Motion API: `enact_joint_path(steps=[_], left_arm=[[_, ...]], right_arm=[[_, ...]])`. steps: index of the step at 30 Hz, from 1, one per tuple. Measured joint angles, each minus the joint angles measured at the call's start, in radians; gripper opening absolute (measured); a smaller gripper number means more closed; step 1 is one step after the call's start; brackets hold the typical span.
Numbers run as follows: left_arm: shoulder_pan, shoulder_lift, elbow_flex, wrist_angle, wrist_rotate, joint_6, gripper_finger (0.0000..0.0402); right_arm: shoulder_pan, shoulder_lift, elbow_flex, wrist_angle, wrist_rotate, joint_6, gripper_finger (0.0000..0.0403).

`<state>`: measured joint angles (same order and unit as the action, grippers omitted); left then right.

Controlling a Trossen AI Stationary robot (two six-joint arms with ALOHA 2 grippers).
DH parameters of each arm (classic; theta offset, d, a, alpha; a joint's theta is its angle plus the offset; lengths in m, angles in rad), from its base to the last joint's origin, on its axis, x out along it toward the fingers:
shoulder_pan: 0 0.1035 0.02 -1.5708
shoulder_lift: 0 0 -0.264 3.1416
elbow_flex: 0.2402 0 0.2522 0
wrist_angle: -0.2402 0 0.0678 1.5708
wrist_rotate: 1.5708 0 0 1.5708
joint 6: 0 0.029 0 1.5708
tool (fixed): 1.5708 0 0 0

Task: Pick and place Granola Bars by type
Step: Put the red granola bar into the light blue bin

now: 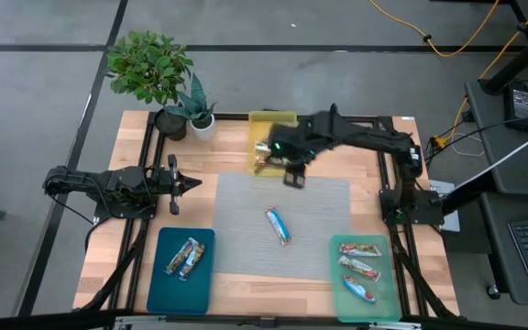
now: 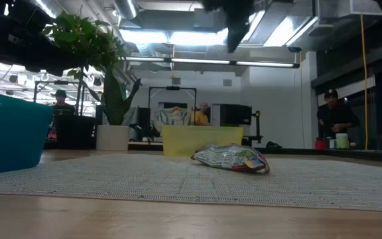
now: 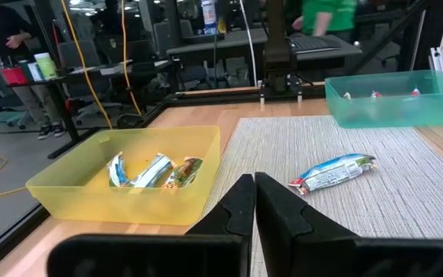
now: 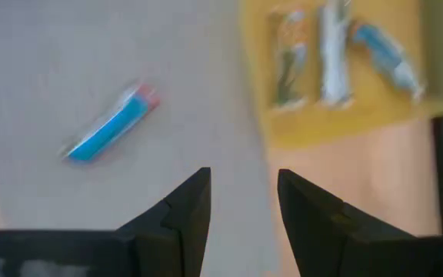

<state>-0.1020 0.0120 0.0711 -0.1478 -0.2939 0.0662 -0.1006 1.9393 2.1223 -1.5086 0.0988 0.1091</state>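
Note:
One blue-and-white granola bar (image 1: pixel 279 225) lies flat on the grey mat (image 1: pixel 246 197); it also shows in the low view (image 2: pixel 231 158), the left wrist view (image 3: pixel 333 173) and the right wrist view (image 4: pixel 110 127). My right gripper (image 1: pixel 293 176) hangs open and empty above the mat's far edge, between that bar and the yellow tray (image 1: pixel 257 124); its open fingers show in the right wrist view (image 4: pixel 243 185). The yellow tray (image 4: pixel 337 127) holds three bars (image 4: pixel 333 54). My left gripper (image 1: pixel 192 182) waits shut at the table's left, and it also shows in the left wrist view (image 3: pixel 254 196).
A dark teal tray (image 1: pixel 168 293) at the near left holds two bars (image 1: pixel 183 258). A light green tray (image 1: pixel 388 307) at the near right holds three bars (image 1: pixel 358 267). Potted plants (image 1: pixel 159 78) stand at the far left corner. People move in the room behind.

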Motion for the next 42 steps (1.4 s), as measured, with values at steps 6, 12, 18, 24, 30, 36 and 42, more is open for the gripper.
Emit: enact_joint_path(steps=[6, 12, 18, 24, 30, 36, 42], left_arm=[[0.000, 0.000, 0.000, 0.000, 0.000, 0.000, 0.0004], [0.000, 0.000, 0.000, 0.000, 0.000, 0.000, 0.0007], [0.000, 0.000, 0.000, 0.000, 0.000, 0.000, 0.0007], [0.000, 0.000, 0.000, 0.000, 0.000, 0.000, 0.0005], [0.000, 0.000, 0.000, 0.000, -0.001, 0.000, 0.0008], [0.000, 0.000, 0.000, 0.000, -0.001, 0.000, 0.0004], [0.000, 0.000, 0.000, 0.000, -0.001, 0.000, 0.0008]], right_arm=[[0.151, -0.082, 0.000, -0.056, 0.012, 0.147, 0.0153], [0.266, -0.121, 0.000, -0.054, 0.018, 0.324, 0.0154], [0.368, -0.122, -0.007, -0.060, 0.078, 0.417, 0.0154], [0.422, -0.119, -0.057, -0.030, 0.116, 0.491, 0.0154], [0.425, -0.120, -0.173, 0.076, 0.156, 0.525, 0.0154], [0.380, -0.117, -0.331, 0.286, 0.087, 0.513, 0.0154], [0.350, -0.118, -0.423, 0.393, 0.067, 0.511, 0.0156]])
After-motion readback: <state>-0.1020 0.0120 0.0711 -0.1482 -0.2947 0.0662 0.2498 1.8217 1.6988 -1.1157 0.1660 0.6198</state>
